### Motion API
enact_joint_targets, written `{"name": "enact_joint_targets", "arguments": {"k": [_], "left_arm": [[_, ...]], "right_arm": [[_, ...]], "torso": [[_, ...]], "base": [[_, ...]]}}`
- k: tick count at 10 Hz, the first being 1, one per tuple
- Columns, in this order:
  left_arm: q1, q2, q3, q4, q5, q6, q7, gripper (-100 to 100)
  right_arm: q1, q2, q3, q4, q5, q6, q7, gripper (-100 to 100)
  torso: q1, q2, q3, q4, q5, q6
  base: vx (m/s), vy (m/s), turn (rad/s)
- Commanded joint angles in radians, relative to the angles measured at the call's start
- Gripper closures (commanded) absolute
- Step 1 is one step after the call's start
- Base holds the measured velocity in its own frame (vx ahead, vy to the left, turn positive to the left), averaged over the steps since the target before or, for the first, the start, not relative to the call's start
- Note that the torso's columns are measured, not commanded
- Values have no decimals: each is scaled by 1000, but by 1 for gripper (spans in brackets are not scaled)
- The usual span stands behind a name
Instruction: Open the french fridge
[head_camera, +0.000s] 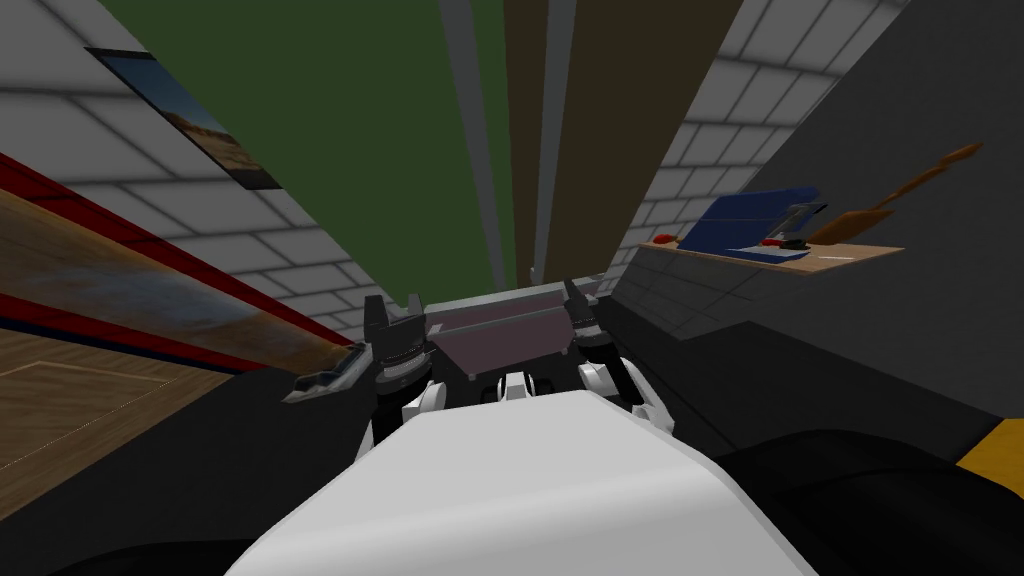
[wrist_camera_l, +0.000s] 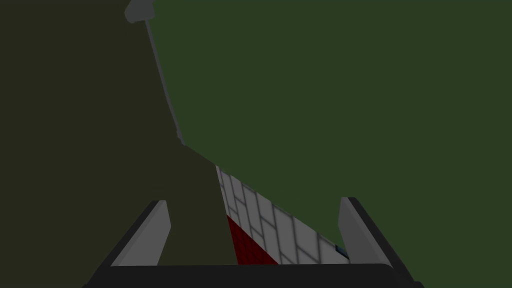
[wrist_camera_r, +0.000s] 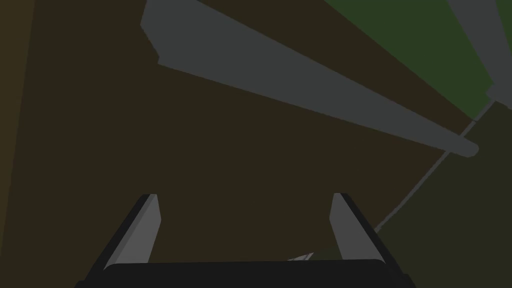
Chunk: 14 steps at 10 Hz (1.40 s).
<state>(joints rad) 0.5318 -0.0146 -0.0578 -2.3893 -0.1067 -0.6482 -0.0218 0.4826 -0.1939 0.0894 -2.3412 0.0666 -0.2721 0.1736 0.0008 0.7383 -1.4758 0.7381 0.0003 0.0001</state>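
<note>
The fridge stands straight ahead, with a green left door (head_camera: 350, 120) and a brown right door (head_camera: 600, 100). Two long grey handles (head_camera: 480, 150) (head_camera: 552, 150) run side by side along the middle seam. My right gripper (head_camera: 578, 297) (wrist_camera_r: 245, 197) is open and faces the brown door (wrist_camera_r: 150, 150), a short way off its grey handle (wrist_camera_r: 300, 85), with nothing between the fingers. My left gripper (head_camera: 392, 310) (wrist_camera_l: 255, 202) is open too, facing the green door (wrist_camera_l: 350, 100), whose handle (wrist_camera_l: 162, 75) lies off to one side.
A dark counter (head_camera: 760, 330) runs along my right, with a wooden board (head_camera: 830, 255) carrying a blue item (head_camera: 750, 220). On my left are a red-edged wooden surface (head_camera: 110, 280) and a tiled wall with a picture (head_camera: 190, 120).
</note>
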Motion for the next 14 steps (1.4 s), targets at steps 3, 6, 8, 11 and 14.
{"name": "enact_joint_targets", "arguments": {"k": [3,6,8,11,14], "left_arm": [[0,0,0,0,0,0,0,0],[0,0,0,0,0,0,0,0],[0,0,0,0,0,0,0,0],[0,0,0,0,0,0,0,0],[0,0,0,0,0,0,0,0]], "right_arm": [[-54,-93,6,41,63,111,22,-100],[-83,-145,13,67,102,170,37,-100],[-98,-172,17,80,123,206,45,-100],[-130,-227,24,108,165,273,61,-100],[-162,-285,31,138,208,341,77,-100]], "torso": [[-3,0,0,0,-1,0],[-1,0,0,0,0,0],[-2,0,0,0,0,0],[2,1,1,0,1,0],[-4,-1,-1,0,-1,0]], "base": [[-20,104,15],[-24,101,11],[-20,84,7],[-39,141,17],[-11,94,11]]}}
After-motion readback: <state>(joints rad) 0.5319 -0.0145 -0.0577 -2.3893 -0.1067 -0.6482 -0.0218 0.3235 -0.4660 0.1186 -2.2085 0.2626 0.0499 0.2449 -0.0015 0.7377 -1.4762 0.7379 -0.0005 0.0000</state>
